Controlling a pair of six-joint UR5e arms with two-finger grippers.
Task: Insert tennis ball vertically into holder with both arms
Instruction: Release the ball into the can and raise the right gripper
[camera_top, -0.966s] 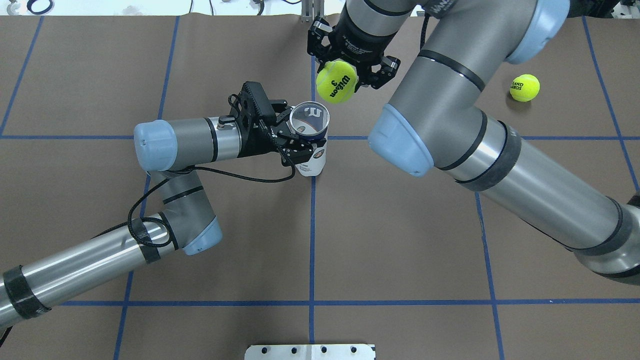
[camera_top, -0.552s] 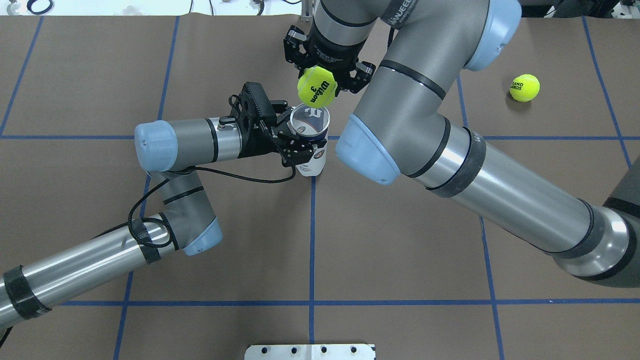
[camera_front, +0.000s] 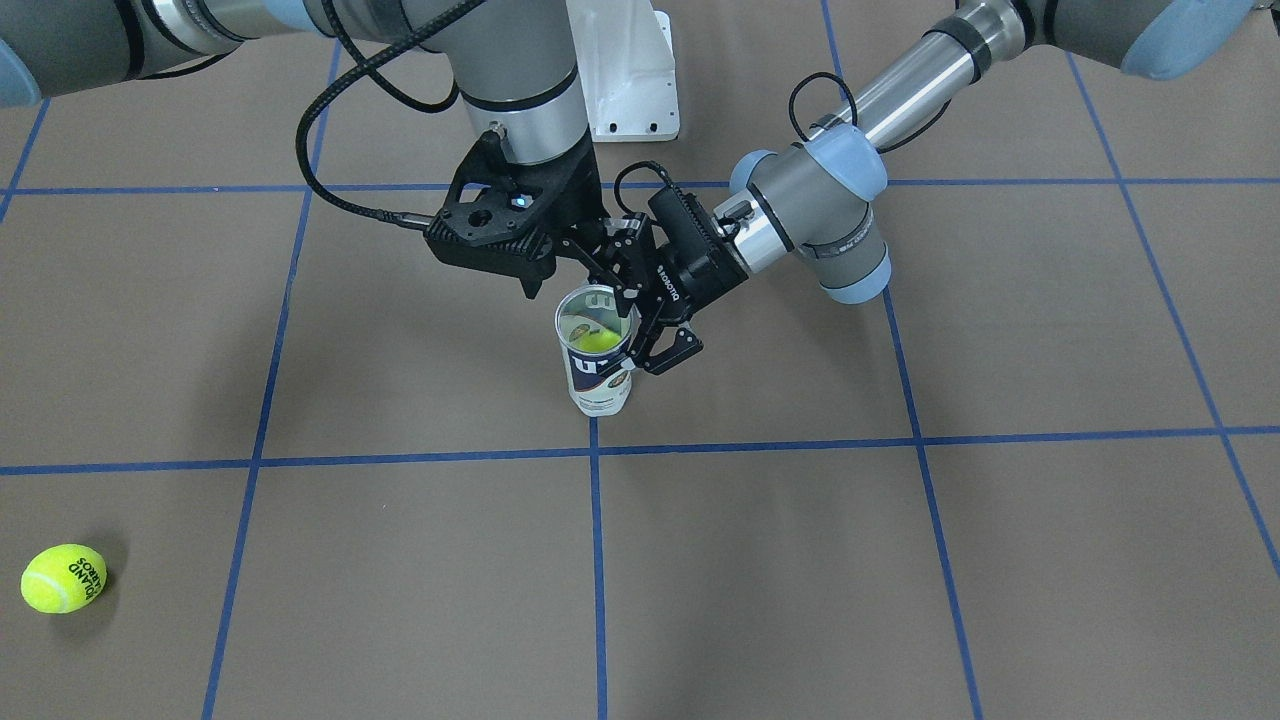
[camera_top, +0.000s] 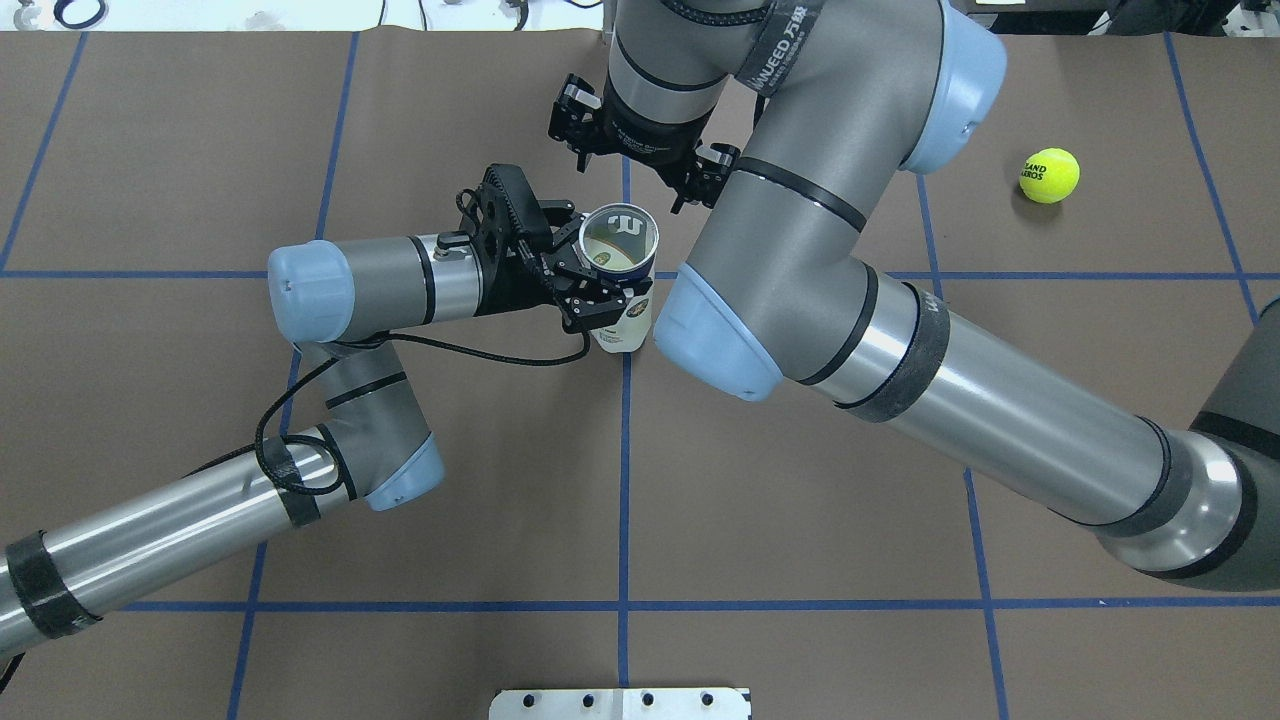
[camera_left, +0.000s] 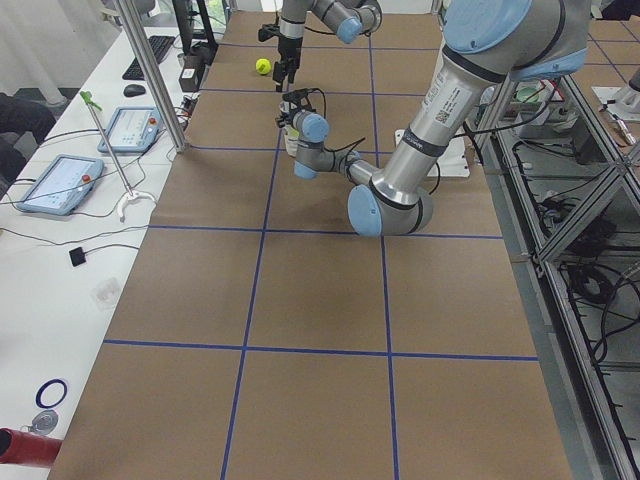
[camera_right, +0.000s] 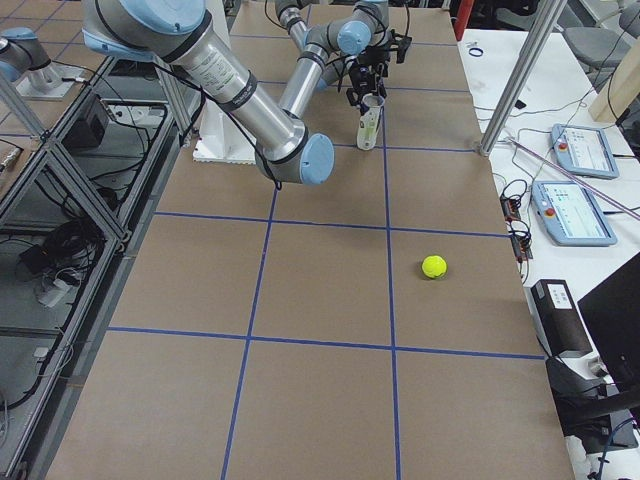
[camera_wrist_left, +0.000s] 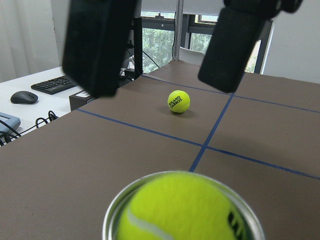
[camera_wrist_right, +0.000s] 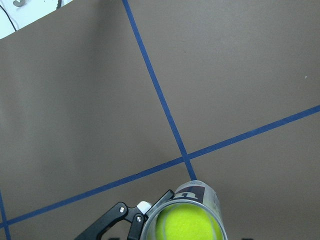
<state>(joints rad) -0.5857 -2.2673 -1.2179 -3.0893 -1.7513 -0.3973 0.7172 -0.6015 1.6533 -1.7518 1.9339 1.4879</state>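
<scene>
One ball (camera_wrist_right: 187, 225) sits in the holder (camera_front: 597, 378), a second ball (camera_top: 1049, 176) lies loose on the table (camera_top: 480, 450).
Upright where two blue lines (camera_top: 625, 450) cross, the holder is clamped round its upper part by the left gripper's (camera_top: 598, 275) jaws, which reach in from the side. The yellow-green ball shows inside, below the rim; how deep, I cannot tell. Above the mouth hangs the right gripper (camera_top: 640, 150), jaws spread wide and holding nothing. The second ball rests well off to the robot's right, apart from both grippers.
</scene>
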